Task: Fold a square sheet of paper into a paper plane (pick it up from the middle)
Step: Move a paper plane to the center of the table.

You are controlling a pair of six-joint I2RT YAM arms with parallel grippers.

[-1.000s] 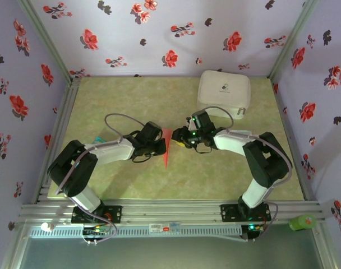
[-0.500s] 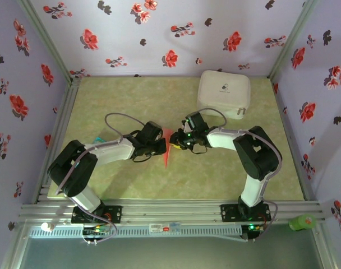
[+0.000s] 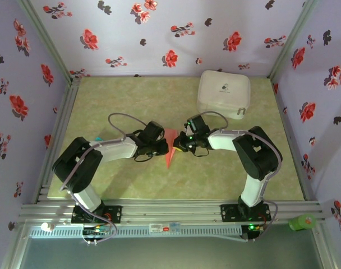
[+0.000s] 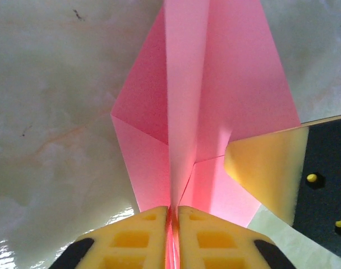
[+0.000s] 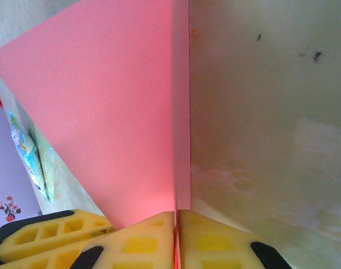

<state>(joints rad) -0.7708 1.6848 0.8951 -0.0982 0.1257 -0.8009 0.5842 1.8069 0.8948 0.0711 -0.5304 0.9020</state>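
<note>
The paper plane (image 3: 169, 147) is a salmon-red pointed dart at the table's middle, its tip toward the near edge. It stands partly folded, with its wings spreading from a raised centre crease (image 4: 181, 112). My left gripper (image 3: 163, 147) comes at it from the left and is shut on the centre crease (image 4: 173, 212). My right gripper (image 3: 178, 147) comes from the right and is shut on an edge of the same paper (image 5: 175, 214). A right finger (image 4: 266, 168) shows over one wing in the left wrist view. The left fingers (image 5: 47, 235) show beside the red sheet (image 5: 103, 112) in the right wrist view.
A white rounded-square case (image 3: 224, 92) sits at the back right of the green mat (image 3: 131, 101). A small teal item (image 3: 97, 138) lies by the left arm. A green object (image 3: 302, 222) rests off the mat at the near right. Patterned walls stand on three sides.
My right gripper came down to the plane and closed on the paper. The plane's upper part now looks wider and lifted. My left gripper stayed clamped on the crease.
</note>
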